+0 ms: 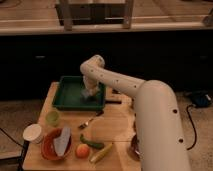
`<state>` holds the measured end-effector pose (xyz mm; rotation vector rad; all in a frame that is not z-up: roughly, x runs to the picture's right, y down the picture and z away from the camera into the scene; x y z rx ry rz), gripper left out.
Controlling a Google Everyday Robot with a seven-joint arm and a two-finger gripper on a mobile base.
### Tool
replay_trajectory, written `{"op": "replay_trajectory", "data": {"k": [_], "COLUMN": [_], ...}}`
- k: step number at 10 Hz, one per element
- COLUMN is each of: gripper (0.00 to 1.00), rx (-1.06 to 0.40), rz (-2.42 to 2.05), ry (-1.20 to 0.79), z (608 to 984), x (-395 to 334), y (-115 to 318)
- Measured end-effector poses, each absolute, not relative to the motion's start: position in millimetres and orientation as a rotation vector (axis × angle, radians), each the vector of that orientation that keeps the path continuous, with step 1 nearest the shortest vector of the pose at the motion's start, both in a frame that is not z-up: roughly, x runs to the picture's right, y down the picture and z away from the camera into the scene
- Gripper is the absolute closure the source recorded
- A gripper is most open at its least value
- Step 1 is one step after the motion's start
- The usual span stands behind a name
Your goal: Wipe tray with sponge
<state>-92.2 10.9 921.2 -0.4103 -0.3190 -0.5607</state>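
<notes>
The dark green tray [66, 94] sits at the back left of the wooden table. My white arm reaches over from the right, and the gripper [90, 93] hangs down inside the tray's right half. A pale grey-blue sponge [87, 94] shows at the gripper's tip, held above the tray floor. The fingers themselves are hidden by the wrist and the sponge.
An orange-red bowl [50, 148] holding a grey-white floppy piece [62, 141] stands front left. Near it are a white cup [33, 133], a green cup [52, 118], an orange fruit [82, 150], a green vegetable [91, 142], a yellow-green corn piece [101, 152] and a fork [90, 121].
</notes>
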Motion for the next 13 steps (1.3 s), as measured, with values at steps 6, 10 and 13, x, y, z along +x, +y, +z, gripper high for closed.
{"op": "replay_trajectory", "data": {"k": [6, 10, 13], "gripper": [1.00, 1.00, 1.00], "rx": [-0.450, -0.485, -0.480], "rz": [-0.592, -0.574, -0.542], "ry": [-0.379, -0.369, -0.347], "z": [920.6, 928.9, 937.6], "x": [-104.0, -94.9, -80.8], "y": [31.7, 37.5, 23.2]}}
